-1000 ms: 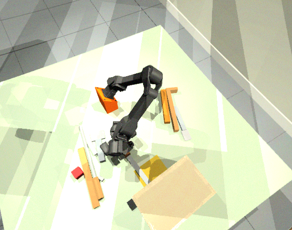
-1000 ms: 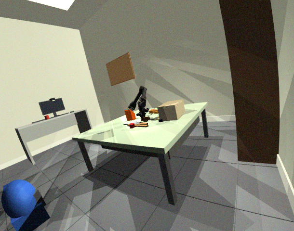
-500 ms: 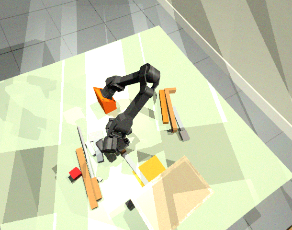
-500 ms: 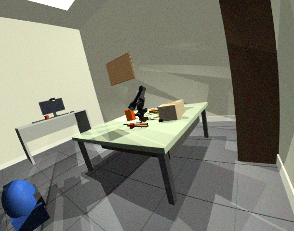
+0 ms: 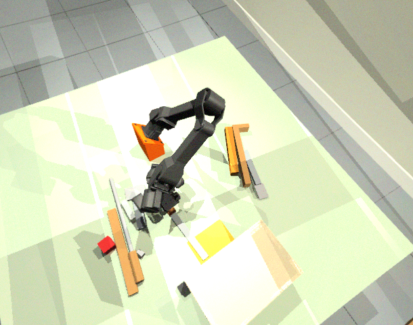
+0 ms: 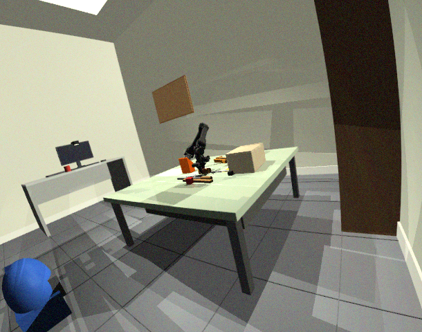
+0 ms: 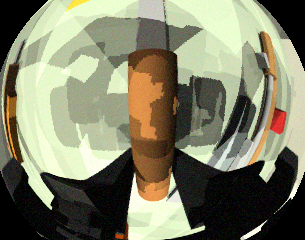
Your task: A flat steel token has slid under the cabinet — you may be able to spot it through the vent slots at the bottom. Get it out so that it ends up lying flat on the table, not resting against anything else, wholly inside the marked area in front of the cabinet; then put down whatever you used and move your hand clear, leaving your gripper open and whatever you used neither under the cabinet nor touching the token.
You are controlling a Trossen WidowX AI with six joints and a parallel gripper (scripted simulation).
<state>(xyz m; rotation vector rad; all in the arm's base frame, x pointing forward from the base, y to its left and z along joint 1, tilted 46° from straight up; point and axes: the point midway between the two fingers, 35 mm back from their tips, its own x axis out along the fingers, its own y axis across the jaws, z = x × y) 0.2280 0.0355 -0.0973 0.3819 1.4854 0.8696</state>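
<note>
My gripper (image 5: 167, 206) (image 7: 151, 151) is shut on the brown handle (image 5: 170, 210) (image 7: 152, 103) of a long flat tool. The tool's grey and white blade (image 5: 191, 238) (image 7: 152, 7) lies low over the table and runs along the left edge of the yellow marked area (image 5: 215, 235) toward the cabinet (image 5: 275, 253) (image 6: 245, 157). The blade's tip is at the cabinet's front edge. The cabinet's top looks washed out in the bright light. The steel token is not visible in any view.
A red cube (image 5: 106, 244) (image 7: 279, 120), a long wooden strip (image 5: 120, 244) and a thin grey rod (image 5: 118, 210) lie to the left. A dark cube (image 5: 183, 288) sits by the cabinet's left corner. Wooden sticks (image 5: 239, 154) and a grey bar (image 5: 257, 181) lie to the right. An orange wedge (image 5: 150, 145) is at the arm's base.
</note>
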